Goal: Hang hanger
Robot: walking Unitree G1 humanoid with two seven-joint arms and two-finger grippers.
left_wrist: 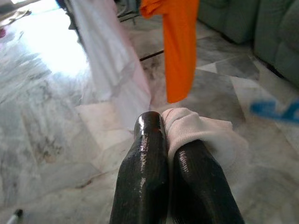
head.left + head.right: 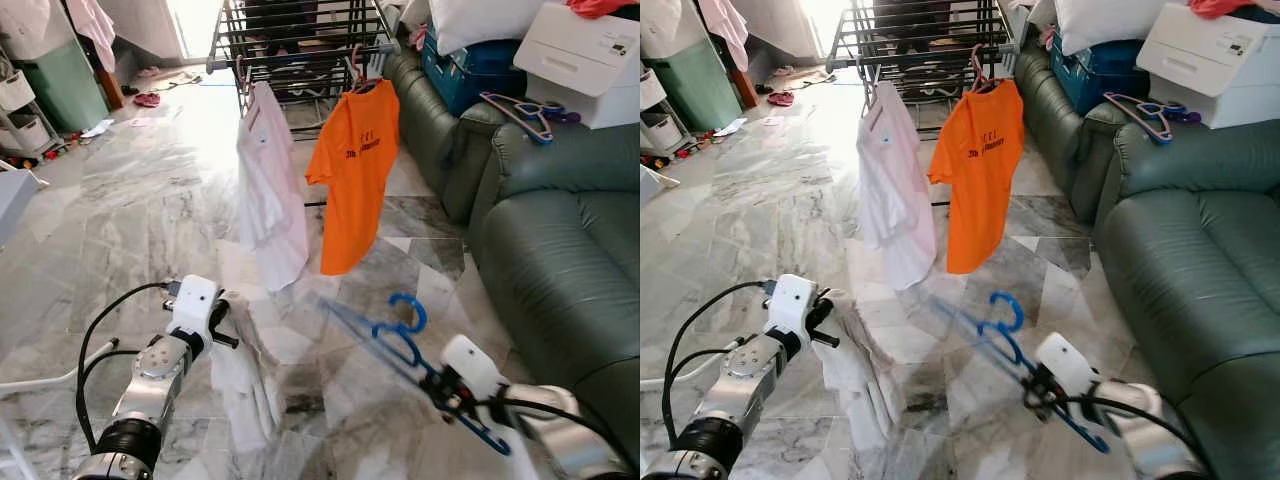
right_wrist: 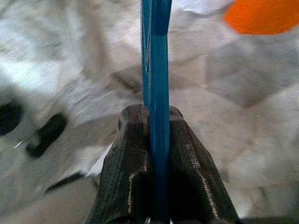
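At the bottom right of the head view, the right gripper (image 2: 452,392) was pressed together on the blue plastic hanger (image 2: 385,335); the right wrist view showed the two black fingers (image 3: 133,154) squeezing the thin blue bar between them. The hanger pointed up and toward the middle of the frame, with its hook (image 2: 410,312) rising from the middle of its length, and it looked a little blurred. At the bottom left, the left gripper (image 2: 222,330) was clamped on a white cloth garment (image 2: 240,385), which hung down from it toward the grey marble floor (image 2: 130,230); in the left wrist view the cloth (image 1: 198,133) bulged out beside the closed fingers. Farther away, in the upper middle, a white shirt (image 2: 268,190) and an orange T-shirt (image 2: 355,175) hung on a dark metal drying rack (image 2: 300,40). A dark green leather sofa (image 2: 560,230) stood on the right, with a few more coloured hangers (image 2: 520,112) lying on its arm. I judge the hanger was well apart from the rack, so the task was not near its end. The grip was on a narrow bar, so the hanger could turn or slip in the fingers while the robot moved. The hook could also catch on the hanging shirts and pull them down. The low white garment could drag on the floor.
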